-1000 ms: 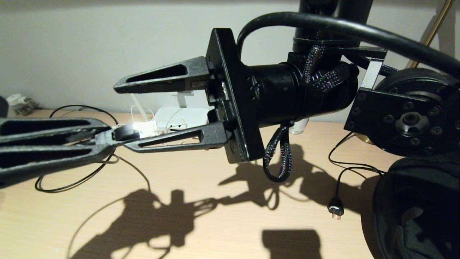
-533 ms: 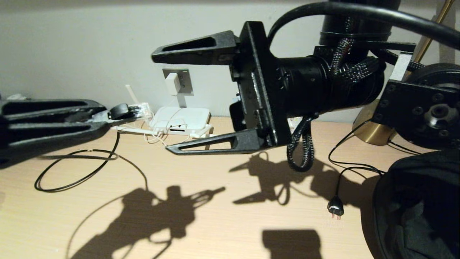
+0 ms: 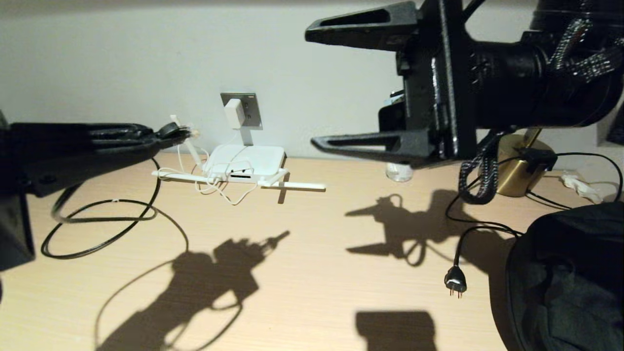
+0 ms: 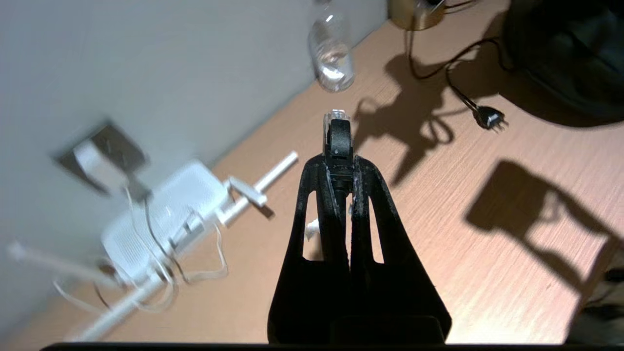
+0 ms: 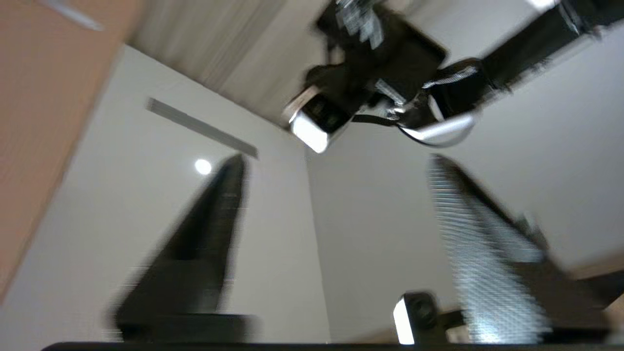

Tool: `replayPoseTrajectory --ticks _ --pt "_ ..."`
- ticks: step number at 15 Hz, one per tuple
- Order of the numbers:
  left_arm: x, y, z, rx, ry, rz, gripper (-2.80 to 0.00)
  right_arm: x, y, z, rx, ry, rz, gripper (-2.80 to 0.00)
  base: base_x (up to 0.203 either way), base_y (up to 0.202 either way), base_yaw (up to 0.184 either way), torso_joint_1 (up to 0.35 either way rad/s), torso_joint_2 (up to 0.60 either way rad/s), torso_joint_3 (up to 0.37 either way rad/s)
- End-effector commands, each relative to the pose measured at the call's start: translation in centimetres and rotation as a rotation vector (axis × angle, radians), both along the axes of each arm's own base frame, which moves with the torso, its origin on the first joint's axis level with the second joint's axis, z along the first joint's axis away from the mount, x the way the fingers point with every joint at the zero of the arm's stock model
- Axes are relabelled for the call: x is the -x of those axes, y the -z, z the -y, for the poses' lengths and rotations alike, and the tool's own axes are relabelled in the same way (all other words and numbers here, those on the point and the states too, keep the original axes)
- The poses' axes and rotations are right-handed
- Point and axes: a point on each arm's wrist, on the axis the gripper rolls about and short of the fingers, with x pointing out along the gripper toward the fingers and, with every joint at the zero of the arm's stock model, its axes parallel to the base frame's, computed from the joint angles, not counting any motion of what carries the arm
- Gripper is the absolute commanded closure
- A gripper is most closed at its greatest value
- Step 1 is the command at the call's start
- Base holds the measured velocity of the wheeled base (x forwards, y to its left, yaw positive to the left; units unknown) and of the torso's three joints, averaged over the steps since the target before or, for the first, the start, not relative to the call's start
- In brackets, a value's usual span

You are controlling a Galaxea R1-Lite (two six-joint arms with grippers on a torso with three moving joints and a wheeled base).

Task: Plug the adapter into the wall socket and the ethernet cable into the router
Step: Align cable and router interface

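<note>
The white adapter [image 3: 233,113] sits plugged into the grey wall socket [image 3: 247,100]; its thin cord hangs down to the white router [image 3: 243,162] on the desk below. My left gripper [image 3: 158,136] comes in from the left, shut on the ethernet cable's plug [image 3: 174,130], which is held in the air to the left of the router and above it. The wrist view shows the clear-tipped plug [image 4: 336,127] sticking out past the shut left gripper [image 4: 340,163], with the router [image 4: 161,219] off to one side. The black cable [image 3: 97,214] loops on the desk. My right gripper [image 3: 312,87] hangs high at the right, open and empty.
A black two-pin plug [image 3: 455,282] on a black cord lies on the desk at the right. A brass lamp base [image 3: 516,170] and a clear bottle [image 3: 399,171] stand by the wall. A dark bag [image 3: 560,278] fills the lower right corner.
My right gripper has opened wider and swung up and to the right, uncovering the socket and router. My left gripper has moved the plug and rolled its wrist.
</note>
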Motion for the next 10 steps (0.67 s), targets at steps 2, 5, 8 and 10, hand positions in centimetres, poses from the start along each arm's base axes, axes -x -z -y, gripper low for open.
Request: replayPoseTrajectory --ticks 2,5,8,10 --pt "-0.5 0.3 0.2 0.061 -0.031 -0.081 0.0 0.6 -1.3 3.5 -0.024 0.078 0.048 0.0 0.0 0.0 0.0 0.0 0.0 0.0" --pt "-0.6 0.2 0.1 0.168 -0.105 -0.162 0.0 2.1 -0.9 6.1 -0.03 0.142 0.242 0.0 0.0 0.0 0.0 0.0 0.0 0.0" --pt "-0.7 0.6 -0.1 0.254 -0.217 -0.247 0.0 3.0 -0.1 9.3 -0.011 0.252 0.448 0.0 0.0 0.0 0.0 0.0 0.0 0.0" --pt "-0.8 1.3 -0.2 0.307 -0.311 -0.345 0.0 2.5 -0.2 11.4 0.012 0.351 0.549 0.0 0.0 0.0 0.0 0.0 0.0 0.0"
